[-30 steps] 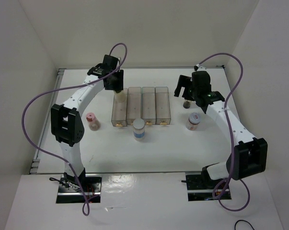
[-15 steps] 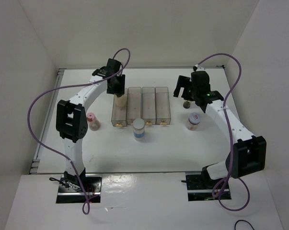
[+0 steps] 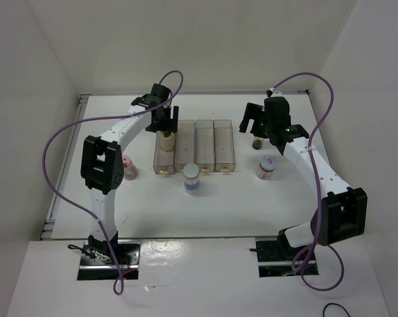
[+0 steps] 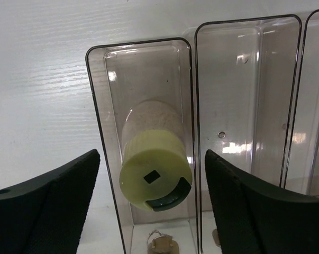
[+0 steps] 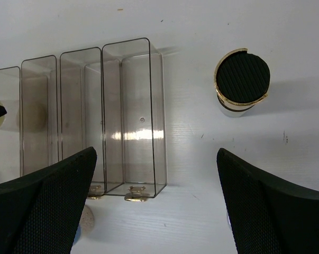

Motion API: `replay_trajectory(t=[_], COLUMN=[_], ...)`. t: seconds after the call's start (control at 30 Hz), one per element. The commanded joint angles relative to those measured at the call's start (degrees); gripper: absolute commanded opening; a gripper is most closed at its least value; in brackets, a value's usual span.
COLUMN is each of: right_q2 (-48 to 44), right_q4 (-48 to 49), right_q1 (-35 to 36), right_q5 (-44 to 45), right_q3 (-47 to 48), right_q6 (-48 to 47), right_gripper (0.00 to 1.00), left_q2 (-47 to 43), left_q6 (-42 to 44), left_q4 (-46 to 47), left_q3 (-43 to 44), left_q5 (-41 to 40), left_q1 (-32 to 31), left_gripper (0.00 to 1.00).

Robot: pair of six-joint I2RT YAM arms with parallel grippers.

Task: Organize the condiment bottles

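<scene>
The yellow-green-capped jar (image 4: 155,177) stands inside the leftmost clear bin (image 4: 96,106). My left gripper (image 4: 151,156) hangs open right above it, its fingers apart from the cap on either side; in the top view the left gripper (image 3: 164,121) covers only the top of the jar (image 3: 165,138). On the table to the right of the bins stands the slim dark brown jar (image 5: 242,79), also seen as the dark jar (image 3: 257,142). My right gripper (image 5: 156,153) is open and empty just short of it. The pink-capped jar (image 3: 127,166), blue-banded jar (image 3: 191,177) and red-marked jar (image 3: 266,167) stand on the table.
Several clear rectangular bins (image 3: 205,145) stand side by side mid-table; the three right ones (image 5: 133,116) hold no jars. White walls close in the table on three sides. Purple cables loop above both arms.
My left gripper has opened and let go of the yellow-green-capped jar, which now stands in the leftmost bin. The left arm's elbow swung right. The right arm has not moved.
</scene>
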Motion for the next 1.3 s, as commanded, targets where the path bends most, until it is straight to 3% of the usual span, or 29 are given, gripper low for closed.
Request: replay_trajectory(t=[0.0,0.1,0.3,0.43,0.6,0.87,1.27], right_q2=[0.3,-0.9,-4.6,-6.1,-8.3,-10.1,-12.4], right_q4=[1.9,1.9,3.0,3.0,3.0,3.0,3.0], right_q1=[-0.3,-0.3,-0.3,-0.3,-0.3,0.2,0.8], right_q5=[-0.7,-1.8,-3.6,-3.6,-4.8,-6.0,-6.1], right_q3=[2.6,2.0,-0.7,-2.1,-4.3,-5.6,-8.5], right_q6=[-0.1,0.5,1.6,2.1,2.6,3.2,3.2], right_gripper=[0.98,0.98,0.98,0.98,0.98,0.98,0.98], left_q2=[-1.2,-3.0,-13.8,-25.7,-34.7,-34.7,-34.7], left_q6=[0.7,0.7,-1.1,-3.9,-9.4,-13.2,-13.2], left_q4=[0.8,-1.6,-3.5,-2.8,-2.1,-2.1,0.3], left_q3=[1.9,2.7,0.6,-5.4,-22.8,-35.9,-37.1], left_q5=[-1.7,-3.0,-4.2,-5.5,-6.8,-11.1,-11.1], left_q1=[-0.6,-1.1,-1.8,-1.8,4.6,7.6,10.2], left_gripper=[0.88,1.00,1.00,1.00,1.00,1.00,1.00])
